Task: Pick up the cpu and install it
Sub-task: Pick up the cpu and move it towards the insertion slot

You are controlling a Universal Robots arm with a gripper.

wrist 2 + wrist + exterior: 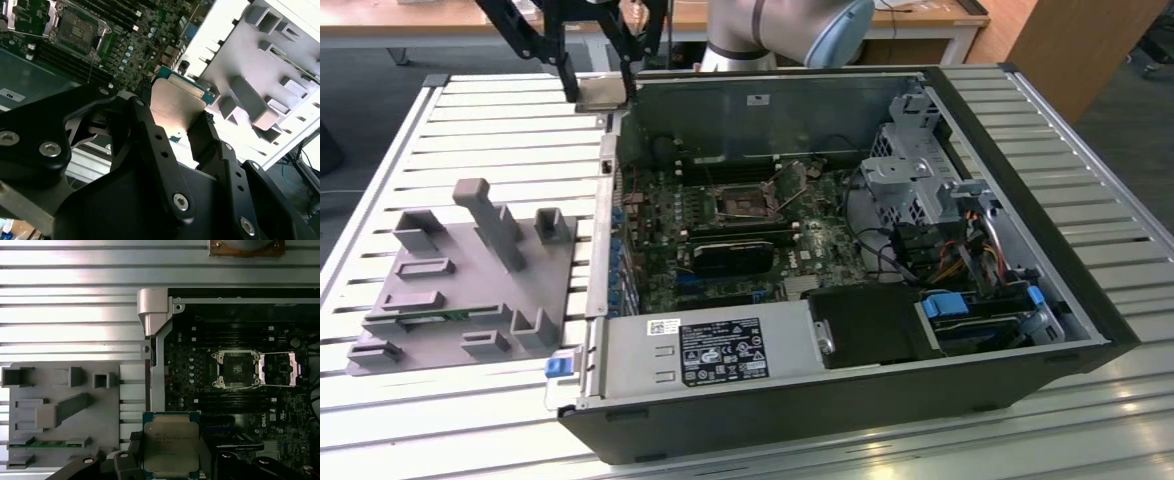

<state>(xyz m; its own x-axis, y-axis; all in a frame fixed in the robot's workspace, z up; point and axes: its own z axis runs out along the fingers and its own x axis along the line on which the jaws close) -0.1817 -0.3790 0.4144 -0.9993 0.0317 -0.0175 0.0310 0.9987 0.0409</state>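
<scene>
- Exterior view puts the gripper point(599, 82) high over the slatted table point(494, 130). It hangs just beside the far corner of the open computer case point(854, 405), on the exterior view's left of the case wall.
- Its fingers point(146, 132) are clamped on the cpu point(171, 442), pinching two opposite edges. The chip is held clear of the table, with its silver top facing the camera in the first wrist view.
- The motherboard socket point(236, 369) lies inside the case, well apart from the cpu. Its metal load plate point(280, 369) is swung open to one side.
- Between the cpu and the socket stands the case's side wall, with a pale metal corner bracket point(152, 310) at its end.
- Thin wires point(787, 175) cross the board just beside the socket, and a black card point(734, 255) sits close on the socket's near side.
- A metal drive cage point(914, 165) fills the case on the exterior view's right, and the power supply point(700, 355) lies along the near edge.
- A grey fixture point(467, 270) with upright posts rests on the table on the exterior view's left of the case. A green memory stick point(50, 443) lies in one of its slots.
</scene>
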